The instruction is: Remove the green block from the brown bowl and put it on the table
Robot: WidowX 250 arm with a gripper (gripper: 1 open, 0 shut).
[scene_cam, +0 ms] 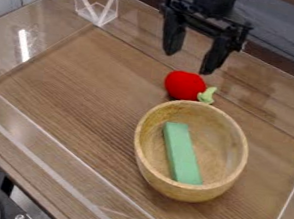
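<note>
Sitting flat inside the bowl [190, 150] is the green block [180, 152], lying lengthwise on the bottom. Just beyond the bowl's far rim there's a red toy fruit [185, 84] on the table [73, 82]. The gripper [194, 55] hangs above and behind that fruit, fingers spread apart, holding nothing.

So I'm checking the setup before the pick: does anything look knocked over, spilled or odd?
Nothing stands out. The green block lies flat inside the upright bowl, the red toy fruit sits on the table just behind it, and the open gripper hangs above, touching nothing.
</note>
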